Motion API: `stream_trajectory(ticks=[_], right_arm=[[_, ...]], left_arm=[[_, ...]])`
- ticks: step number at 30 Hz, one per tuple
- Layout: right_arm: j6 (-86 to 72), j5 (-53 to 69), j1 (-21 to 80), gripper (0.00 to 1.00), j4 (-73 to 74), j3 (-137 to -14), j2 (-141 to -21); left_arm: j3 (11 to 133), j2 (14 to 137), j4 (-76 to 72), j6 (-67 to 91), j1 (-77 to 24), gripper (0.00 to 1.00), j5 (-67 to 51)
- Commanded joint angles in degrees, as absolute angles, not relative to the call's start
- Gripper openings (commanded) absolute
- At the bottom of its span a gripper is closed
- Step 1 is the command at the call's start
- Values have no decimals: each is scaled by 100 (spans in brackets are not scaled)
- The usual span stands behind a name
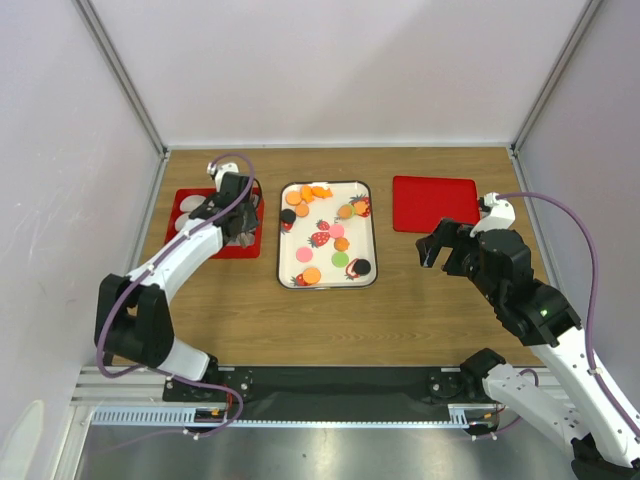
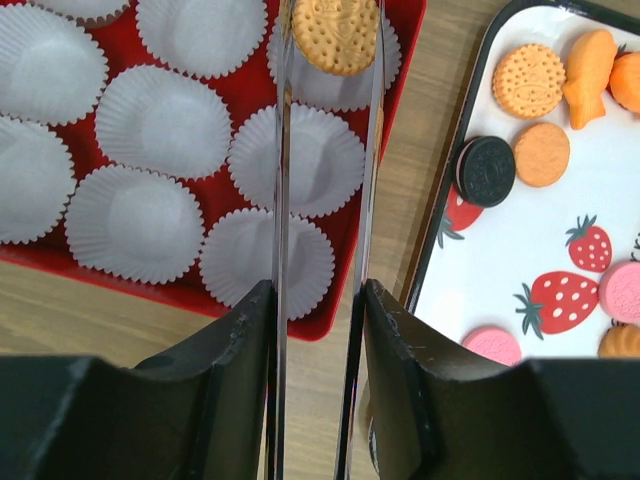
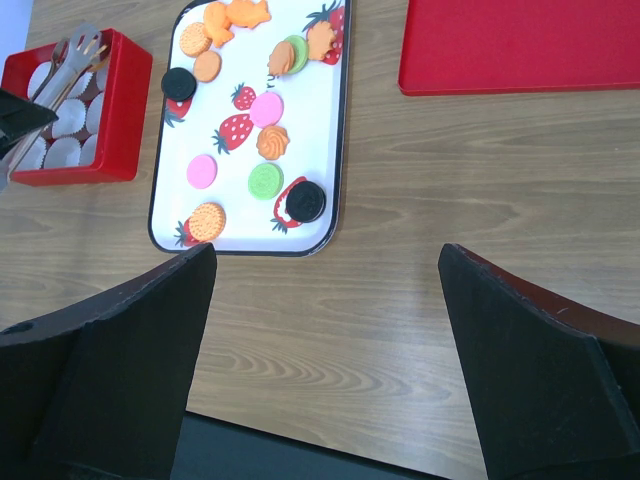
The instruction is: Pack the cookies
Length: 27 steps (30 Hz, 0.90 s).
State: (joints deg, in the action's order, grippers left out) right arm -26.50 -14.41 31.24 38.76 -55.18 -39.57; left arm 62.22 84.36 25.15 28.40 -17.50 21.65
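My left gripper (image 2: 318, 300) is shut on metal tongs (image 2: 283, 180). The tongs pinch an orange round cookie (image 2: 336, 35) at their tips, over the white paper cups (image 2: 160, 120) of the red box (image 2: 330, 315). In the top view the left gripper (image 1: 232, 205) is above the box's right side. The other cookies, orange, pink, green and black, lie on the white strawberry tray (image 1: 328, 187), for instance an orange one (image 1: 312, 275) and a black one (image 3: 305, 200). My right gripper (image 3: 325, 300) is open and empty above bare table, right of the tray (image 3: 340, 150).
A flat red lid (image 1: 435, 203) lies at the back right, behind my right gripper (image 1: 437, 250). The red box (image 1: 190, 200) stands left of the tray. White walls enclose the table on three sides.
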Motion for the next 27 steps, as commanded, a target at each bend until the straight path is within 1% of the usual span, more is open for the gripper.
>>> stream_trajectory(ticks=[1, 6, 9, 11, 13, 15, 18, 23, 26, 27], right_arm=[[-2646, -1397, 3111, 100, 3814, -5572, -3903], [-2646, -1389, 3111, 100, 3867, -5572, -3858], [-2646, -1389, 3111, 100, 3876, -5581, -3841], [-2646, -1362, 3111, 100, 3867, -5581, -3850], [-2654, -1345, 3111, 100, 3858, -5581, -3858], [-2663, -1318, 3111, 100, 3858, -5581, -3858], [-2672, -1292, 3111, 100, 3841, -5590, -3841], [-2689, -1239, 3111, 100, 3780, -5607, -3850], [-2698, -1248, 3111, 100, 3762, -5599, -3876], [-2690, -1265, 3111, 100, 3762, -5581, -3876]], left_arm=[[6583, 8578, 2232, 2795, -1661, 43, 2101], [6574, 8666, 2215, 2804, -1644, 46, 2074], [6513, 8613, 2180, 2786, -1644, 51, 2074], [6504, 8561, 2206, 2751, -1644, 52, 2083], [6504, 8517, 2215, 2725, -1644, 56, 2083], [6521, 8464, 2267, 2690, -1644, 56, 2100], [6522, 8228, 2347, 2663, -1644, 50, 2066], [6425, 7639, 2530, 2531, -1775, 49, 1899], [6503, 7357, 2767, 2391, -2266, 50, 2091], [6530, 7304, 2812, 2356, -2598, 50, 2196]])
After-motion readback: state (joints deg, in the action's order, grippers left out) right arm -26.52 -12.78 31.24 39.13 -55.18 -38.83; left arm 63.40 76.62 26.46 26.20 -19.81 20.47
